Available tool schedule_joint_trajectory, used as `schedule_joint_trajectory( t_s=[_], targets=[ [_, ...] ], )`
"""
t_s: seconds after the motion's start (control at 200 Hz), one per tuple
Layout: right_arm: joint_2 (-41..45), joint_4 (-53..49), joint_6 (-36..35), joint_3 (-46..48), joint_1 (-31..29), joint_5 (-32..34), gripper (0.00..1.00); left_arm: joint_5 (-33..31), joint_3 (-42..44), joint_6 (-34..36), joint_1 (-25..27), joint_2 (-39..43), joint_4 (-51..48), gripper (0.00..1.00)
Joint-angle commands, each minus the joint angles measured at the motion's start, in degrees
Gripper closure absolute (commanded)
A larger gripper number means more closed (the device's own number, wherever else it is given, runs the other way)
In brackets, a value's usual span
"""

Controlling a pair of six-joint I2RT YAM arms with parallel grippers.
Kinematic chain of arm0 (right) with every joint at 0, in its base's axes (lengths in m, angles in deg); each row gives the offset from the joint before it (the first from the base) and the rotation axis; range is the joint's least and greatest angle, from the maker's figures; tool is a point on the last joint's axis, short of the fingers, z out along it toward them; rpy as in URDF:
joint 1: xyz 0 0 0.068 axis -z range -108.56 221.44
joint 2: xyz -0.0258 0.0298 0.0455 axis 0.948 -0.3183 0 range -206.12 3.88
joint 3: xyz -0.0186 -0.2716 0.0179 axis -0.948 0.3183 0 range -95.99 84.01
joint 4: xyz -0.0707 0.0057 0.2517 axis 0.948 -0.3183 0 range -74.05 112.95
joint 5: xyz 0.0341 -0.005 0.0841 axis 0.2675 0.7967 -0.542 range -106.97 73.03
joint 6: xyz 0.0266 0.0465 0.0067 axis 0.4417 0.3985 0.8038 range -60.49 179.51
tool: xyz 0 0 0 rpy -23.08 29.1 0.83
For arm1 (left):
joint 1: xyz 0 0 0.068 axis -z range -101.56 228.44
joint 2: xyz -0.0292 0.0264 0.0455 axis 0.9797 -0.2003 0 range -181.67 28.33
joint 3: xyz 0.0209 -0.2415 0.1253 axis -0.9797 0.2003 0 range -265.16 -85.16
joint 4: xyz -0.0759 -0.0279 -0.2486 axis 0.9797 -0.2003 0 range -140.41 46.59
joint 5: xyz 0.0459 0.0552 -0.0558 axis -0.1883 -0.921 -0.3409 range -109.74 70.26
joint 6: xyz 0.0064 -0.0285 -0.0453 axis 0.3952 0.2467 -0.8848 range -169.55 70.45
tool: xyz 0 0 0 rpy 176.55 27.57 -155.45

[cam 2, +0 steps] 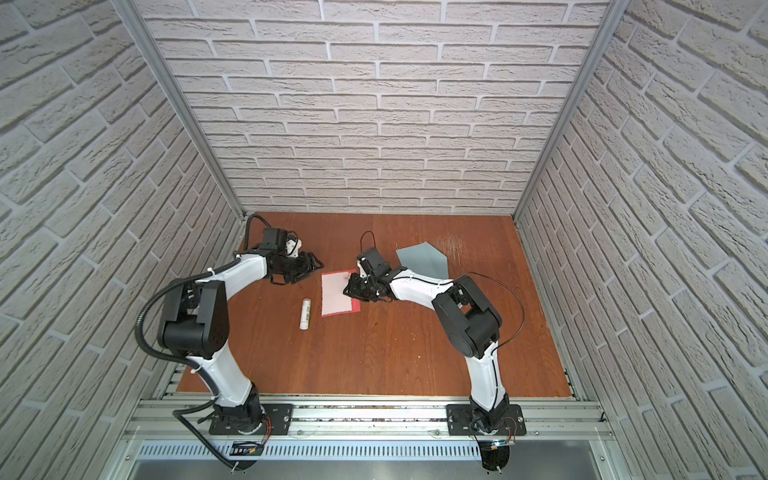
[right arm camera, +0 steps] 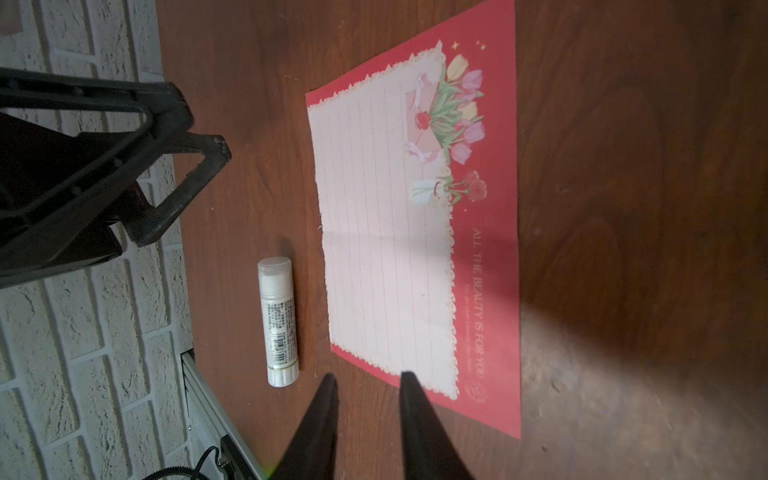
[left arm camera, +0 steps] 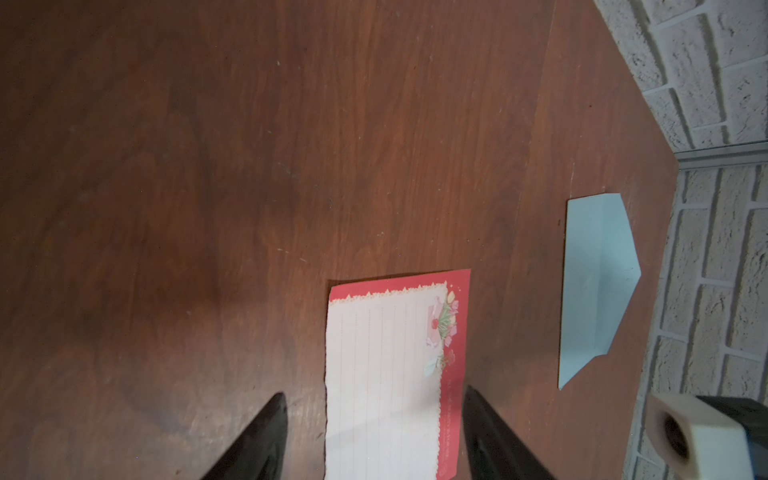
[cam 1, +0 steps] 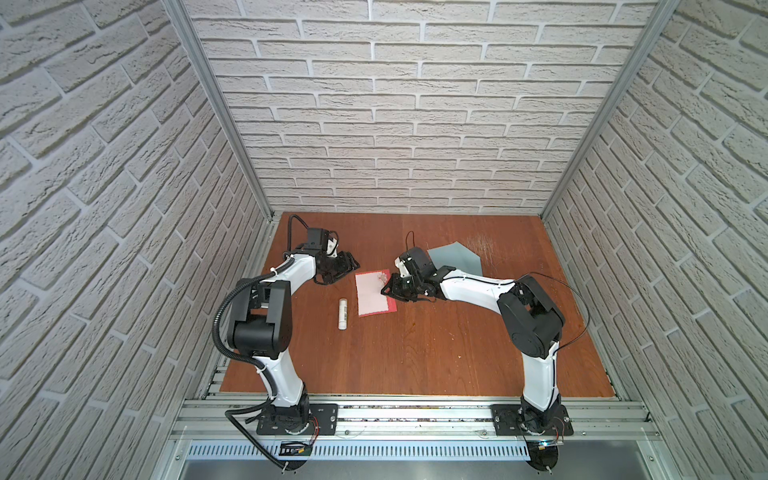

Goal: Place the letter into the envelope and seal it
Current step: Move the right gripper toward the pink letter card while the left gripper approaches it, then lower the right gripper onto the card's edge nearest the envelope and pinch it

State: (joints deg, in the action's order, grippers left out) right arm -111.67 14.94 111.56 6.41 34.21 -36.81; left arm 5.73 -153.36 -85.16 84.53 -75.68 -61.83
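Observation:
The letter [cam 1: 373, 294] [cam 2: 337, 296] lies flat on the brown table, its lined pale face up, with red borders and a flower ornament [right arm camera: 453, 120]. The light blue-grey envelope [cam 1: 457, 258] [cam 2: 424, 258] [left arm camera: 594, 286] lies behind it to the right, partly hidden by my right arm in both top views. My right gripper [cam 1: 386, 289] [right arm camera: 369, 375] hovers at the letter's right edge. Its jaws are a narrow gap apart, with bare table between them and one fingertip [right arm camera: 409, 380] over the letter's border. My left gripper [cam 1: 347, 268] [left arm camera: 375, 391] is wide open above the letter's far left corner, holding nothing.
A white glue stick [cam 1: 343, 313] [right arm camera: 278, 320] lies just left of the letter, parallel to its long side. Brick-pattern walls close in the table on three sides. Bare wood [cam 1: 415, 353] stretches in front of the letter.

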Motion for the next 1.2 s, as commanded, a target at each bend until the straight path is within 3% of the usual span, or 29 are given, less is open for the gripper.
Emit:
schedule_joint_trajectory(
  t_s=[0.0, 0.45, 1.195],
  targets=[
    [-1.9, 2.62, 1.71, -1.3, 0.58, -1.44, 0.78, 1.66, -2.46, 0.72, 0.24, -2.68, 0.98, 0.33],
    [-5.72, 1.64, 1.94, -2.26, 2.74, -2.28, 0.93, 4.12, -8.05, 2.82, 0.06, -12.09, -0.67, 0.35],
    [-9.28, -16.85, -4.93, -8.47, 2.78, 5.49, 0.94, 8.29, -8.99, 5.64, 0.06, -16.57, -2.93, 0.4]
  ],
)
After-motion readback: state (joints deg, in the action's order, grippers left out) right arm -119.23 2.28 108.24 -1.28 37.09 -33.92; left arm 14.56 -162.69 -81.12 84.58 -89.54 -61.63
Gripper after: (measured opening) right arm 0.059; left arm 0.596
